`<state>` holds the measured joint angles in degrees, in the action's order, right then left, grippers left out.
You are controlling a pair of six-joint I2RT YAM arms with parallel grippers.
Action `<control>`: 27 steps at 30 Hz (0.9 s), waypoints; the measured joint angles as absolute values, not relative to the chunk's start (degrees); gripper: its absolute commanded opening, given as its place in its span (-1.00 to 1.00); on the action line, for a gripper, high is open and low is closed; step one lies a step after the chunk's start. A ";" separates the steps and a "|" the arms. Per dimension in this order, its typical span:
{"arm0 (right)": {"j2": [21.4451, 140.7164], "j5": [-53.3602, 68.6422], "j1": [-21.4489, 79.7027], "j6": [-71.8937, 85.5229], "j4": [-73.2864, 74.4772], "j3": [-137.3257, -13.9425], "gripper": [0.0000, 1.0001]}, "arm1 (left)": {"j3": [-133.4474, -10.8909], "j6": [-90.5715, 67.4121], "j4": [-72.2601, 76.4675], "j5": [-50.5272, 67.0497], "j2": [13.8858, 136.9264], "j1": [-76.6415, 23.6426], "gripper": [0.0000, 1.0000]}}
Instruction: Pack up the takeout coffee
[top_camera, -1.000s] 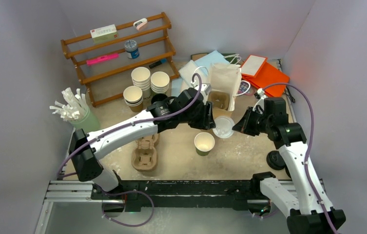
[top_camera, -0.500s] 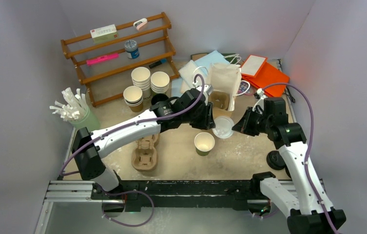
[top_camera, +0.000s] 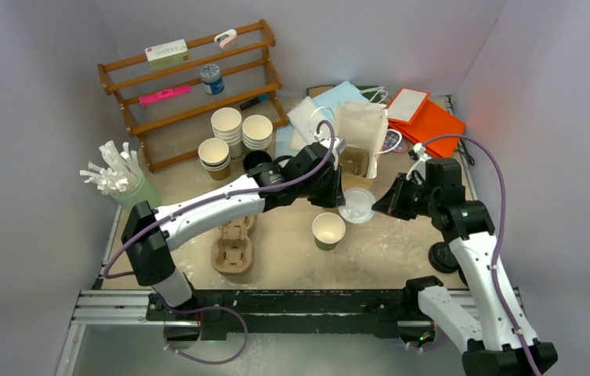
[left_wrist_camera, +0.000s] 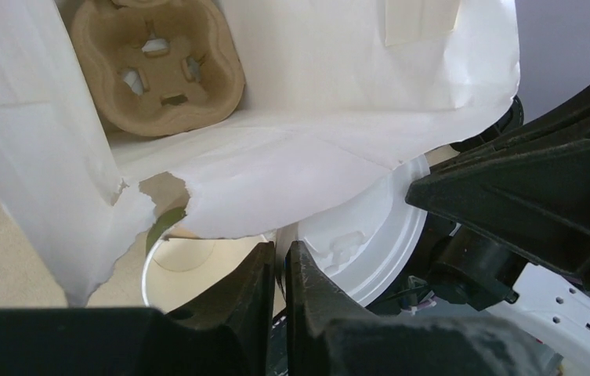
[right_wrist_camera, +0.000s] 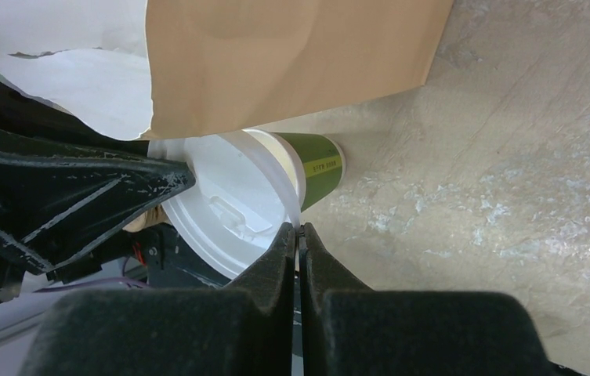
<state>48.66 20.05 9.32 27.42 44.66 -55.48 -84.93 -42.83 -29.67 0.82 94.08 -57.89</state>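
A white round plastic lid [top_camera: 356,205] is seen just in front of a standing paper bag [top_camera: 360,125], tan outside and white within. The lid's rim is clamped between the closed fingers of the right pincer [right_wrist_camera: 298,229]. The left pincer [left_wrist_camera: 280,249] is placed at the opposite side of the lid, with its fingers drawn almost together and only a thin slit left between them. Whether the lid's edge is caught in that slit cannot be told, since the dark fingers cover it.

An olive-green paper cup [top_camera: 328,229], white inside, is stood upright and uncovered on the beige tabletop [top_camera: 291,258], near the lid but apart from it. In the left wrist view part of its white rim and inside and a bit of its green side are visible behind the fingers and under the bag's torn white edge. In the right wrist view its mouth is partly hidden by the lid and its green side is shown down to the base, with print too small to read.

A brown moulded pulp tray [left_wrist_camera: 158,70] is seen inside the bag, its upper part cut off by the frame. A second pulp tray [top_camera: 233,247] is laid on the tabletop, partly hidden under the left arm.
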 measured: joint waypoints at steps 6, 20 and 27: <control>48.53 20.51 9.37 27.99 44.95 -55.48 0.21 | -84.93 -42.35 -29.65 0.86 94.39 -57.89 -1.00; 40.91 31.51 9.37 27.77 40.60 -56.69 0.94 | -70.24 -43.68 -20.14 15.25 84.71 -52.18 -1.00; 40.21 46.22 9.39 35.14 24.64 -56.80 0.97 | -56.62 -54.72 -3.60 31.00 72.66 -44.51 -1.00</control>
<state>40.21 46.22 9.39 35.14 24.64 -56.80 -56.62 -54.72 -3.60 31.00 72.66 -44.51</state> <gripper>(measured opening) 0.984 0.039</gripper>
